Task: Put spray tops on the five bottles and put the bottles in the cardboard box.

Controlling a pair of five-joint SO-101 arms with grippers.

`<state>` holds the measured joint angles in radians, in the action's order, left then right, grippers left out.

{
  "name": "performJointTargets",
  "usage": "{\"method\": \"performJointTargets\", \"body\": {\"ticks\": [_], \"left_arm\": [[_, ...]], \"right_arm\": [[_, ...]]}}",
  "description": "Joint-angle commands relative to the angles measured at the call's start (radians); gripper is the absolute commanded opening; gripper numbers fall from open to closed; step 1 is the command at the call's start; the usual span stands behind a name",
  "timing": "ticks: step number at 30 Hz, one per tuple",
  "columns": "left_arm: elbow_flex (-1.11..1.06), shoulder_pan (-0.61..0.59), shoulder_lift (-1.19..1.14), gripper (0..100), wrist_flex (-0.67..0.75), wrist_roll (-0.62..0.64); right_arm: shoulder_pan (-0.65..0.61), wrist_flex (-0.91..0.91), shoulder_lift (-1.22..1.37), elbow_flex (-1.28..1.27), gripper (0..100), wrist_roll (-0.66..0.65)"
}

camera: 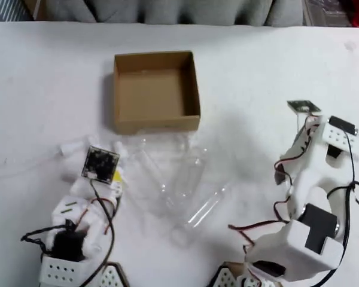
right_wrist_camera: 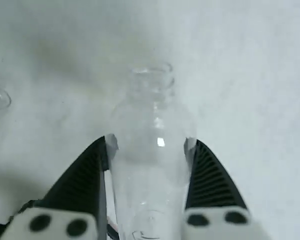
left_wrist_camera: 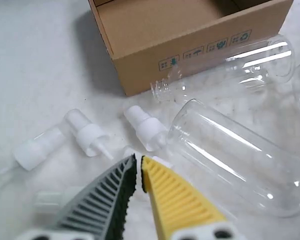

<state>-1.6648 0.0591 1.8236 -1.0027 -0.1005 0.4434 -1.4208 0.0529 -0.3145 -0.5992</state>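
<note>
White table holds our cardboard box at 12 o'clock. We see clear bottles lying at the box's 6 o'clock. Our right gripper clamps another bottle. Our left gripper is pressed together near the spray tops, at the box's 8 o'clock.

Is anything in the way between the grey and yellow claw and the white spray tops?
Nothing visible is. The left gripper is shut, and its tips sit right beside the nearest spray top.
</note>
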Motion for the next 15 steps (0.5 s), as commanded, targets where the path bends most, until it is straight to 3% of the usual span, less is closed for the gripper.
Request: {"method": "performJointTargets", "body": {"ticks": [1, 7, 12, 15], "left_arm": [[0.003, -0.001, 0.012, 2, 0.003, -0.009], [0.003, -0.001, 0.012, 2, 0.003, -0.009], [0.003, -0.001, 0.012, 2, -0.002, -0.009], [0.003, -0.001, 0.012, 2, -0.003, -0.009]], "right_arm": [[0.01, -0.03, -0.082, 0.002, 1.7, 0.041], [0.062, 0.004, -0.314, -0.172, 1.7, 0.041], [0.159, 0.216, -0.355, -0.327, 2.8, 0.032], [0.182, 0.285, -0.308, -0.348, 12.2, 0.032]]}}
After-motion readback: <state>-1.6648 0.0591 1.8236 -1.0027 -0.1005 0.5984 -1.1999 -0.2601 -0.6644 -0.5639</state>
